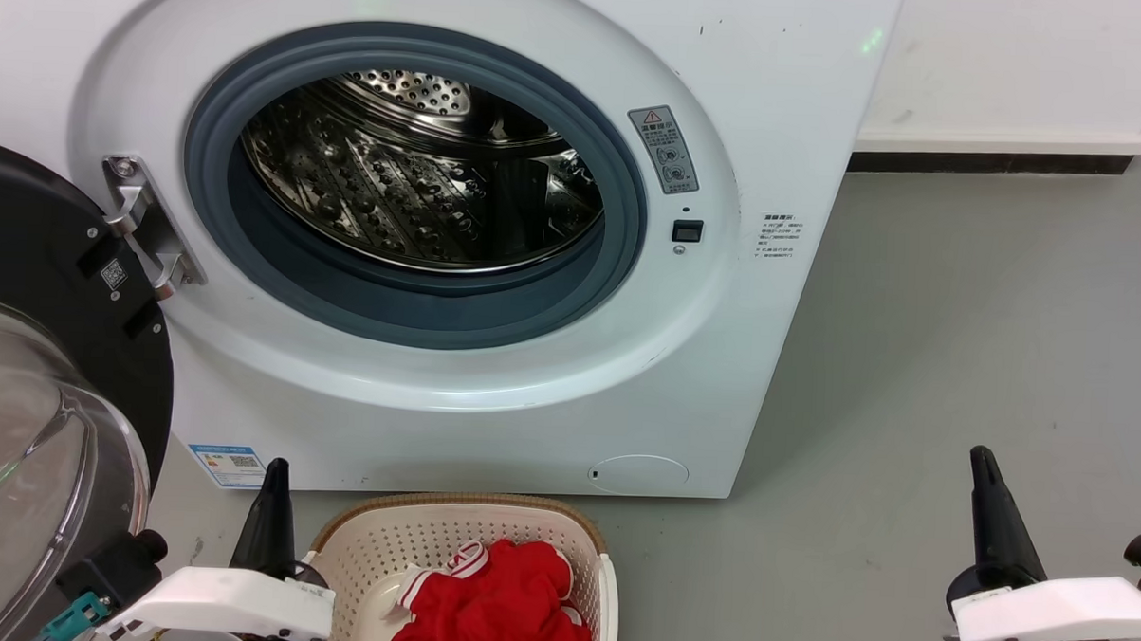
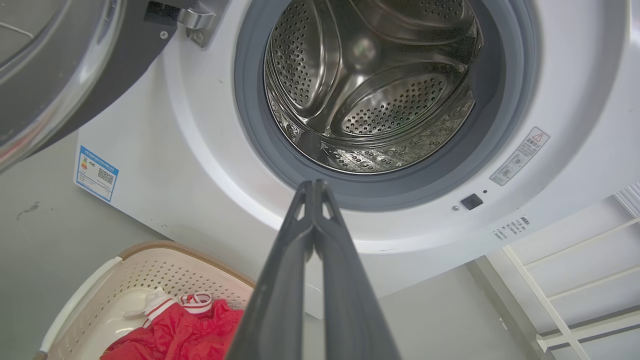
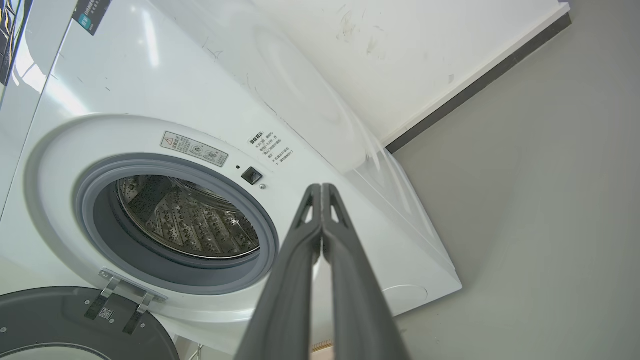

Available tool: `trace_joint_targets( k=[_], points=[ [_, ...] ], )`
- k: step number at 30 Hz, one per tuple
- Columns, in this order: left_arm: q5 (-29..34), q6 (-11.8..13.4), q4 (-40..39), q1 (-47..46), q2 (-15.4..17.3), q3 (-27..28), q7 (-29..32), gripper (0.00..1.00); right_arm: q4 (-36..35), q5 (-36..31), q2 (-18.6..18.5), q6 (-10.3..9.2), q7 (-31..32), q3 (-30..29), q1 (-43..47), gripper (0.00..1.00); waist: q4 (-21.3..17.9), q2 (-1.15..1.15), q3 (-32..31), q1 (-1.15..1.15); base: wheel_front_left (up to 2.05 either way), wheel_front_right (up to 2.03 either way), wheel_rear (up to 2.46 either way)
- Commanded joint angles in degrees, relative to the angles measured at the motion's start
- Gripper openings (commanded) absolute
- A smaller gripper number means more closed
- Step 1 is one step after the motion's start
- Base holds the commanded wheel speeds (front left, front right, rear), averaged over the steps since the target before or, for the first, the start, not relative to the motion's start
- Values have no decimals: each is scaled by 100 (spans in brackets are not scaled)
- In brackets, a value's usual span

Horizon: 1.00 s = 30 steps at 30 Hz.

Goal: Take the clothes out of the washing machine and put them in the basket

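Observation:
The white washing machine (image 1: pixel 493 375) stands with its door (image 1: pixel 47 359) swung open to the left, and its steel drum (image 1: pixel 414 182) shows bare metal. On the floor in front of it, the cream basket (image 1: pixel 382 542) holds the red clothes (image 1: pixel 504 603), one with white-striped trim. My left gripper (image 1: pixel 277 472) is shut with nothing in it, just left of the basket. My right gripper (image 1: pixel 981 463) is shut and holds nothing, over the floor to the right. The left wrist view shows the drum (image 2: pixel 370 85), the basket (image 2: pixel 150 270) and the clothes (image 2: pixel 185 330).
Grey floor (image 1: pixel 959 325) stretches to the right of the washer, up to a white wall with a dark skirting (image 1: pixel 994 163). The open glass door juts out at the left. A white rack (image 2: pixel 575 270) is visible at the right of the left wrist view.

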Motion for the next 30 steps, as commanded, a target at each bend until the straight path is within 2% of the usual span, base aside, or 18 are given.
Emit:
trace_joint_targets(
  k=[1, 30],
  points=[
    [-228, -44, -36, -165, 9, 28, 45, 0, -19, 243, -54, 0, 43, -9, -152, 0, 4, 0, -3, 0, 0, 0, 0],
    [-2295, -178, 206, -394, 8, 139, 542, 0, 234, 2257, -72, -1, 525, -73, -365, 0, 63, 0, -48, 0, 0, 0, 0]
  ],
)
